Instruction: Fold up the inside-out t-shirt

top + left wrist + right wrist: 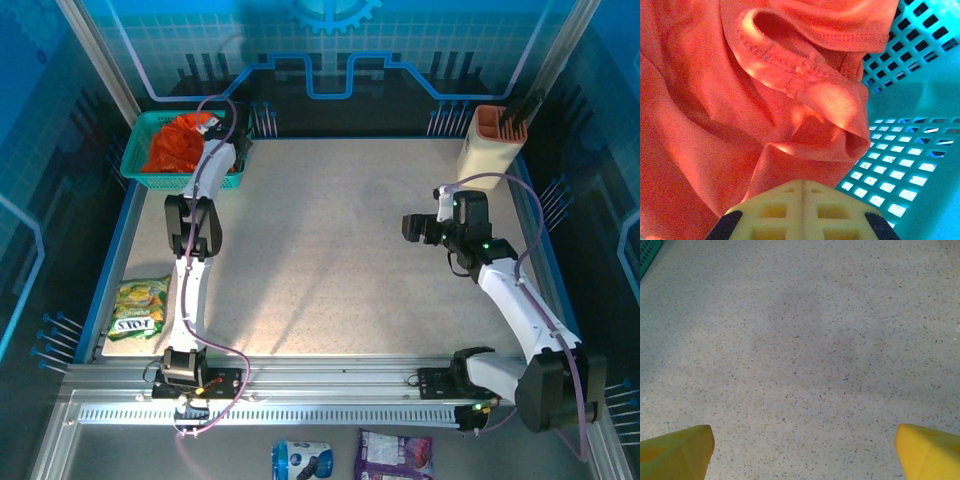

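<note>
The inside-out t-shirt (172, 146) lies crumpled, bright orange-red, in the teal mesh basket (150, 182) at the table's back left corner. My left gripper (207, 130) reaches down into that basket. In the left wrist view the t-shirt (715, 100) shows a stitched hem and a sleeve opening. A ridge of its cloth runs right up to my left gripper (804, 182), whose yellow fingers are pressed together on it. The basket wall (910, 165) lies to the right. My right gripper (412, 228) hovers over bare table at mid right. In its wrist view the right gripper (805, 450) is wide open and holds nothing.
A beige holder with dark tools (490, 145) stands at the back right. A green snack bag (138, 310) lies at the left edge. Two packets (302, 460) (395, 455) lie in front of the rail. Speckled tabletop (320, 250) spreads between the arms.
</note>
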Action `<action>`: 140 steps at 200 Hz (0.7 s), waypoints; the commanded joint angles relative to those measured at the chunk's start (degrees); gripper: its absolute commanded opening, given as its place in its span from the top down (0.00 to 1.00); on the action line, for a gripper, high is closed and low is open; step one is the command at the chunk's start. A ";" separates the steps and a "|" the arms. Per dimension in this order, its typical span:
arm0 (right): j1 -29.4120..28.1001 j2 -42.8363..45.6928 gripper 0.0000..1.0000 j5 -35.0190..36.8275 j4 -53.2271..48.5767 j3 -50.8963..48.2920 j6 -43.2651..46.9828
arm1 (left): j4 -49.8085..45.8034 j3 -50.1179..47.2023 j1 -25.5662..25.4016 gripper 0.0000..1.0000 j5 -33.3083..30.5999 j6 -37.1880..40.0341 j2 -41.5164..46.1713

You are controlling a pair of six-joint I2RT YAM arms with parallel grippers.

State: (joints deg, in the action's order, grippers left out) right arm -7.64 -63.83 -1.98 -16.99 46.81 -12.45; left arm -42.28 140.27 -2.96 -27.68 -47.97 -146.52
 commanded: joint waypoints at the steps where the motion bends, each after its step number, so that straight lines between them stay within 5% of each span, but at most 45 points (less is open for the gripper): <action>1: -0.92 1.73 0.06 -0.15 -1.10 -0.32 0.65 | 2.83 -0.69 -0.64 1.00 -1.17 3.27 5.64; 79: -1.05 4.24 0.06 0.58 -2.63 0.07 1.39 | 8.82 -5.88 -1.96 1.00 -3.83 11.09 15.66; 108: -1.06 3.55 0.06 -0.16 -2.10 -0.01 1.11 | 3.19 2.07 -2.66 0.50 -8.16 12.04 11.25; 140: -1.26 2.79 0.06 -0.25 -1.73 -0.05 1.45 | -2.50 14.28 -2.75 0.41 -9.61 12.63 2.56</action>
State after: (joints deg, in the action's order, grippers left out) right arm -7.90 -60.45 -1.80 -18.46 46.81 -11.77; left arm -38.33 148.40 -5.32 -34.15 -37.01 -137.91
